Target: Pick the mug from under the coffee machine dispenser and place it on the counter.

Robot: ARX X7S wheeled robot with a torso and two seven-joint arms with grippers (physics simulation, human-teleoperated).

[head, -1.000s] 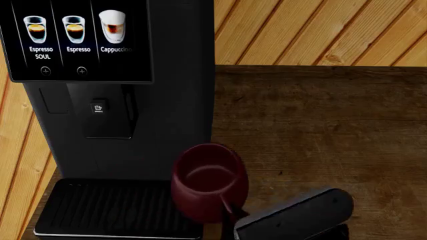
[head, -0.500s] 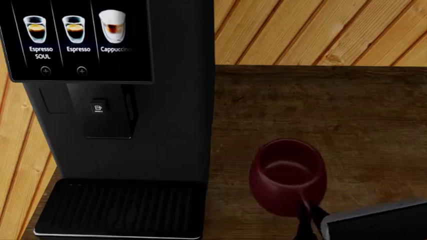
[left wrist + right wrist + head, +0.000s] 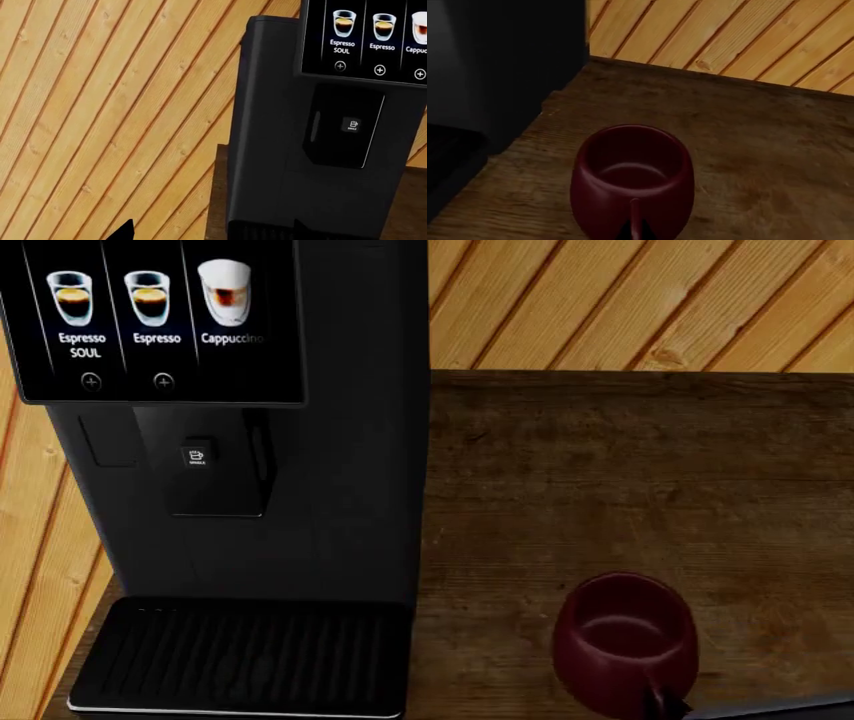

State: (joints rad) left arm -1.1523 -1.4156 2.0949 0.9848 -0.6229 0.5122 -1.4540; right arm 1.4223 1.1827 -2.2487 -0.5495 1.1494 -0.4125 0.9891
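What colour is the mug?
Glossy dark red, maroon; the mug shows best in the right wrist view.

Only a sliver of the right arm (image 3: pixel 787 708) shows low in the head view, jaws hidden.

Glossy maroon mug (image 3: pixel 625 647), dark brown grained counter (image 3: pixel 641 470), black ribbed drip tray (image 3: pixel 238 655)

Glossy, smooth maroon rounded mug (image 3: pixel 626 652); rough-grained dark brown wood-plank counter (image 3: pixel 641 480) (matt); smooth black plastic-looking coffee machine (image 3: pixel 340 440); ribbed black drip tray (image 3: pixel 227 655).
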